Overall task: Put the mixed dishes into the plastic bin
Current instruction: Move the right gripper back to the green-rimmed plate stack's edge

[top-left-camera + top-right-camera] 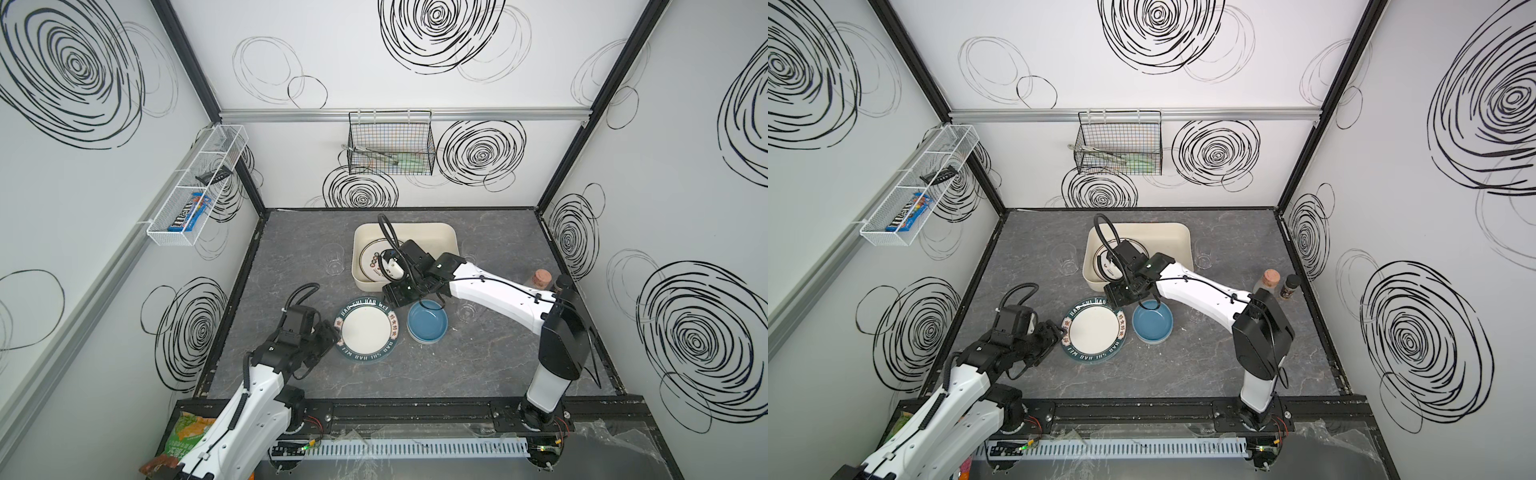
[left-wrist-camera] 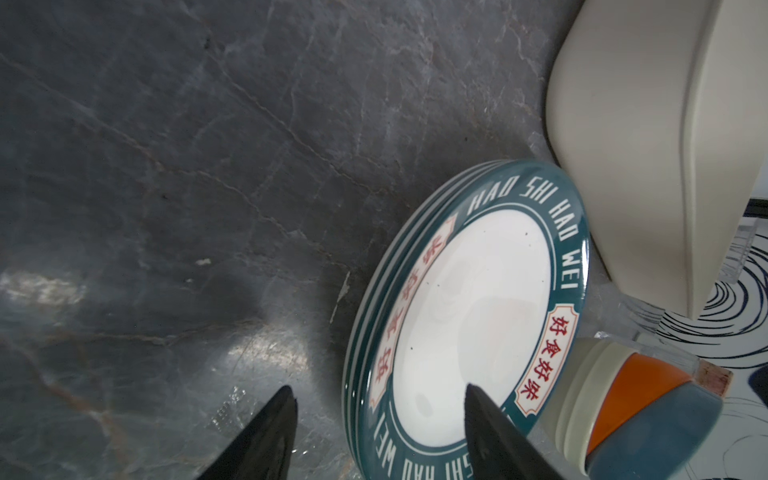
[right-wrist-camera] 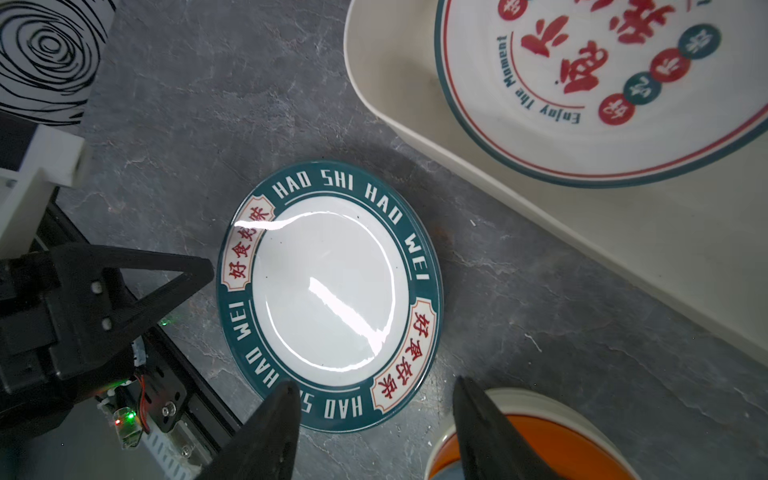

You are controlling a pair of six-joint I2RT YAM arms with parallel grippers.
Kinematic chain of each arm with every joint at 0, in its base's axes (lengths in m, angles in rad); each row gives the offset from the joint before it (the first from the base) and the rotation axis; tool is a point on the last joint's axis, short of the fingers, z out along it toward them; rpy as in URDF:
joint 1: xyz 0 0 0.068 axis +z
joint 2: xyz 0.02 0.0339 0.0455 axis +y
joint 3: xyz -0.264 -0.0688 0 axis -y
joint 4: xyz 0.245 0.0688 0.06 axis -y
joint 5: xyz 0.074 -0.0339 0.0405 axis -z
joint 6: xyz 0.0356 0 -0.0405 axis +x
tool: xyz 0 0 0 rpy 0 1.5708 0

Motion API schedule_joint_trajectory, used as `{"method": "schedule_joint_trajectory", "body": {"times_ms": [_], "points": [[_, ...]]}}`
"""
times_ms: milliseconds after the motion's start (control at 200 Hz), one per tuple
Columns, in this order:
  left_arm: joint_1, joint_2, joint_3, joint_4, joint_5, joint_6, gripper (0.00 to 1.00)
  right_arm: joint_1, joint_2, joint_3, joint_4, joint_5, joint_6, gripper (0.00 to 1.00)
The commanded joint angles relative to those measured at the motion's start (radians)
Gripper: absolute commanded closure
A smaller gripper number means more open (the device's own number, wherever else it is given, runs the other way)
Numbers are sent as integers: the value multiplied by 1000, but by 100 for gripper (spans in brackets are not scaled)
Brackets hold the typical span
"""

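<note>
Cream plastic bin (image 1: 432,239), back centre of the worktop (image 1: 478,365); one red-lettered plate (image 3: 602,83) lay flat inside, evidently delivered. Green-rimmed plates (image 1: 366,330), stacked, lay just before the bin, not yet moved; blue bowl (image 1: 427,322), nested in orange and cream ones, sat just beside them. Left jaws stood open and empty, straddling the stack's left rim, seemingly to pinch its edge for lifting; right jaws, likewise open and empty, hung above plates and bowls near the bin's front wall.
</note>
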Motion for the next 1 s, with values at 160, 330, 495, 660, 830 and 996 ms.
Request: {"method": "schedule_joint_trajectory", "body": {"times_ms": [160, 330, 495, 660, 830, 996], "points": [[-12, 0, -38, 65, 20, 0, 34, 29, 100, 55, -56, 58, -9, 34], [-13, 2, -48, 82, 29, 0, 36, 43, 153, 83, -58, 81, -9, 34], [-14, 10, -56, 92, 32, -2, 37, 46, 189, 112, -69, 101, -14, 34], [-16, 20, -61, 106, 32, -4, 38, 46, 223, 143, -80, 101, -23, 33], [-17, 25, -64, 113, 34, -4, 39, 46, 261, 174, -86, 99, -31, 33], [-17, 27, -68, 119, 37, -5, 40, 45, 290, 196, -94, 92, -35, 33]]}}
